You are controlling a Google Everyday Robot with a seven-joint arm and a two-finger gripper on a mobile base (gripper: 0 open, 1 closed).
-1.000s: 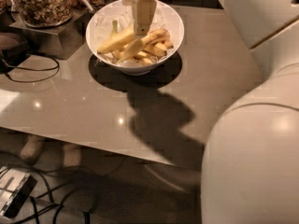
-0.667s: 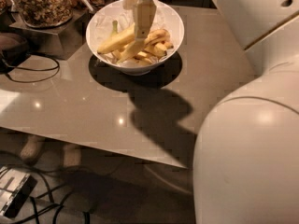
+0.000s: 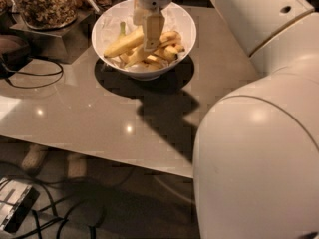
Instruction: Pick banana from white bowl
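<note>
The white bowl stands at the back of the table, lined with crinkled whitish wrap and holding several yellow bananas. A thick banana lies at its left, with a green stem poking up behind it. Short bananas lie at the right. A slim, nearly straight banana runs diagonally under the gripper. My gripper hangs straight down from the white wrist and reaches among the bananas in the middle of the bowl, at or on the slim one. Its tip hides the contact.
A glass jar of brown granola stands on a dark stand at the back left. A black cable loops on the table's left. My arm's large white links fill the right. Cables and a device lie on the floor.
The gripper stays in the bowl and has dipped slightly lower among the bananas. My arm's large white link has swung further left in the foreground. The bananas have not visibly moved.
</note>
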